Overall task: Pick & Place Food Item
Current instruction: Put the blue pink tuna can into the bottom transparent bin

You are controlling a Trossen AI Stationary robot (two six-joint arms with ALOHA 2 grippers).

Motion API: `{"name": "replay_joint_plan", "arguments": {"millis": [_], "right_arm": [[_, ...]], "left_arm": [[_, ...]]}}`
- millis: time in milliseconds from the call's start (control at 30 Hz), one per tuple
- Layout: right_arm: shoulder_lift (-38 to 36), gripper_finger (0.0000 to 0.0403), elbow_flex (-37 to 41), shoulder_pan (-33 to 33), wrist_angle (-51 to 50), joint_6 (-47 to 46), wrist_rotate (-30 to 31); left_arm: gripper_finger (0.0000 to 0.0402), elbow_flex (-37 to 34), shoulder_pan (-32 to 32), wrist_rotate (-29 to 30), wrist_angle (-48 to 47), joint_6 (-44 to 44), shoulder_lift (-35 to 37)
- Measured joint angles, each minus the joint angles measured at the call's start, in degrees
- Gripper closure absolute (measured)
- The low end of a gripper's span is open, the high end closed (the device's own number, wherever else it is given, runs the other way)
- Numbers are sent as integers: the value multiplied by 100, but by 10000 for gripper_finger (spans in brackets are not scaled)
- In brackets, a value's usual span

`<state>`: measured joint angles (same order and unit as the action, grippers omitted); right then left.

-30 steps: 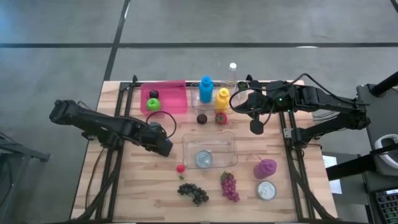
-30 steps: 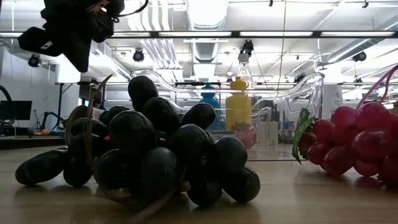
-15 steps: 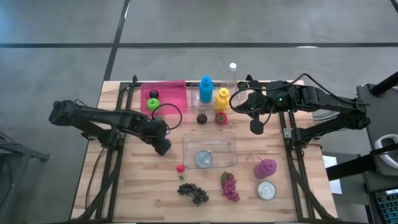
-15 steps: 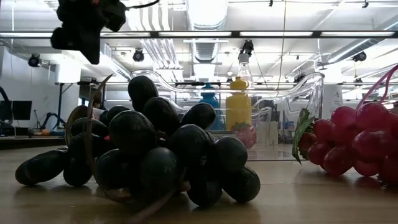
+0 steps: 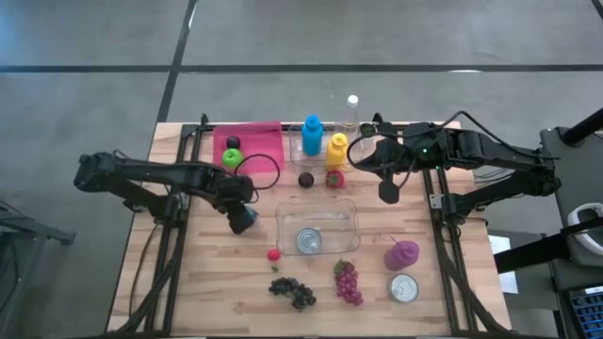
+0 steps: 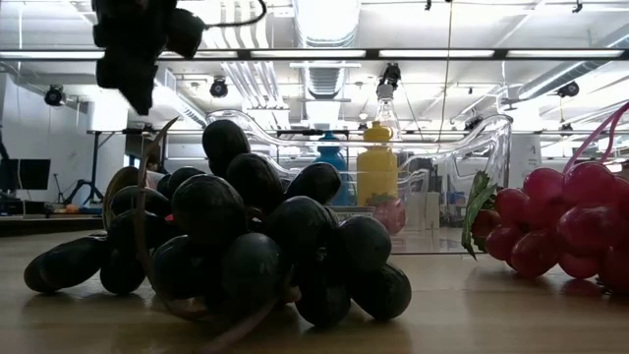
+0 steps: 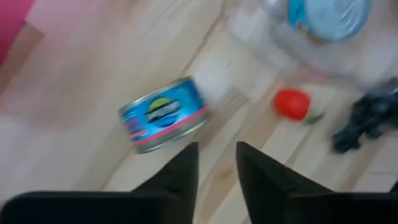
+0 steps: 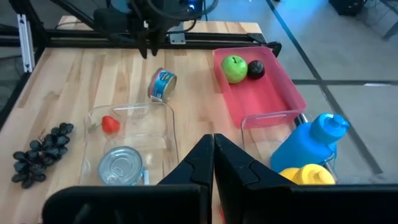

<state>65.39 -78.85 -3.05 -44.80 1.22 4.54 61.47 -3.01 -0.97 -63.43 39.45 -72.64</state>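
L end effector (image 7: 214,168) partly open, holding nothing; blue tuna can (image 7: 163,115) lies on its side on the wood surface (image 7: 74,93) just ahead of its tips. Strawberry (image 7: 291,104) farther. R end effector (image 8: 213,155) shut, empty.

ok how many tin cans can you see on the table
3. A silver tin can sits inside the clear plastic container; a blue-labelled tin can lies on its side left of that container; another silver tin can stands near the front right corner. Others could be hidden.
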Motion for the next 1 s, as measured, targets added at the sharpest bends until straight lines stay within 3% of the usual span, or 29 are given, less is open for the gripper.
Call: {"name": "replay_joint_plan", "arguments": {"millis": [233, 600, 1000], "right_arm": [[0, 394, 0, 2, 2, -268, 0], [0, 394, 0, 2, 7, -234, 0], [0, 394, 0, 0, 13, -81, 0]], "left_arm": [[238, 0, 461, -501, -654, -1806, 22], [230, 0, 676, -507, -886, -4203, 28], [239, 0, 691, -429, -862, -4587, 33]]}}
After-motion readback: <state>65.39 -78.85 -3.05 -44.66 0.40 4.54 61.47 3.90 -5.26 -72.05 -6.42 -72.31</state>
